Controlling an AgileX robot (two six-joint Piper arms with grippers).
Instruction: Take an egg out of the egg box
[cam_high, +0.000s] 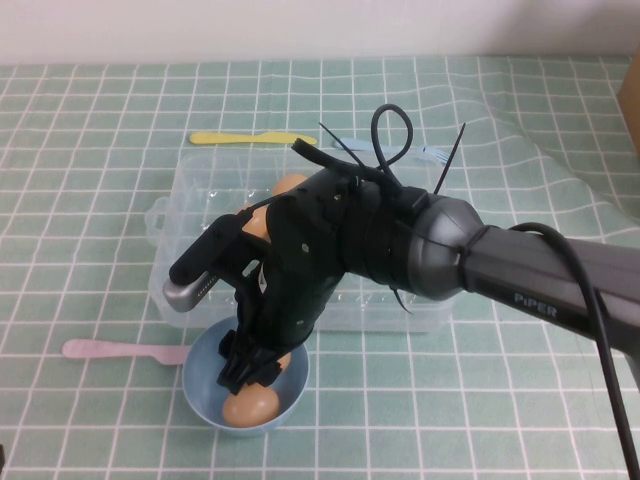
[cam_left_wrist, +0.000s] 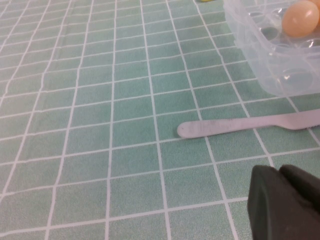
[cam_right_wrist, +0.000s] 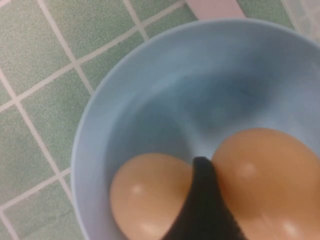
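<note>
A: Right tool (cam_high: 250, 362)?
B: Low centre-left of the high view, reaching down into the blue bowl (cam_high: 205, 397). Fingers open around the egg (cam_high: 284, 358), which sits inside the bowl, touching a second egg (cam_high: 249, 408) already resting on the bowl's floor.
A: Right wrist view agrees?
B: Yes. One dark finger (cam_right_wrist: 202, 210) wedged between the two eggs; one (cam_right_wrist: 267, 175) fills the lower right, the other (cam_right_wrist: 150, 192) lies lower centre.
A: Box?
B: Clear box (cam_high: 195, 200), mid-frame in the high view, just behind the bowl, mostly hidden by the arm. Eggs show in it above the wrist.
A: Left tool?
B: Only a dark corner (cam_left_wrist: 285, 202) at lower right of the left wrist view, over the tabletop (cam_left_wrist: 100, 100). It is closed.
A: Anything else?
B: Pink knife (cam_high: 120, 350) left of the bowl, yellow utensil (cam_high: 245, 138) behind the box.
</note>
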